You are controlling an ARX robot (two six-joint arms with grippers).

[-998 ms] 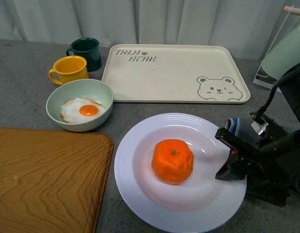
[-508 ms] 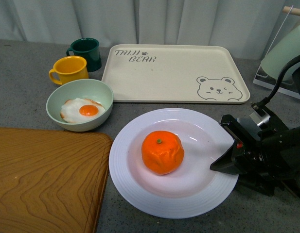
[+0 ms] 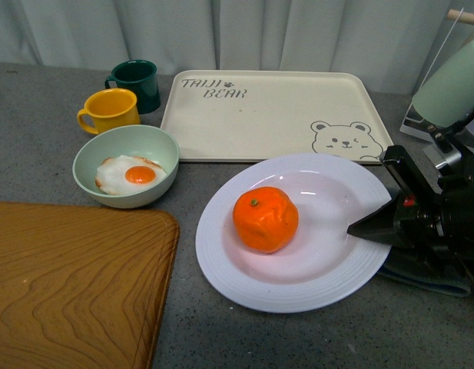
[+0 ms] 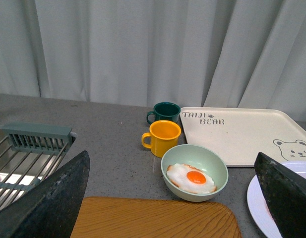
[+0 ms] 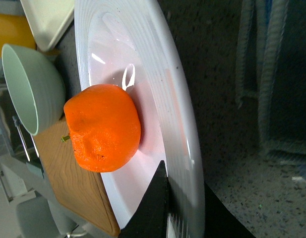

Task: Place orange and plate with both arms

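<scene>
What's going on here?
The right fingers are clamped on the right rim of the plate, which carries the orange. The plate is just in front of the tray, to the right of the bowl. The left fingers are open, holding nothing, away from the plate.

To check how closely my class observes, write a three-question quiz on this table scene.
1. True or false: the orange lies on the bear tray.
2. The right gripper is clamped on: A yellow mug, B white plate rim, C dark green mug.
3. Fill in: the pale green bowl holds a fried ____.
Key: 1 false, the orange lies in the white plate; 2 B; 3 egg.
</scene>
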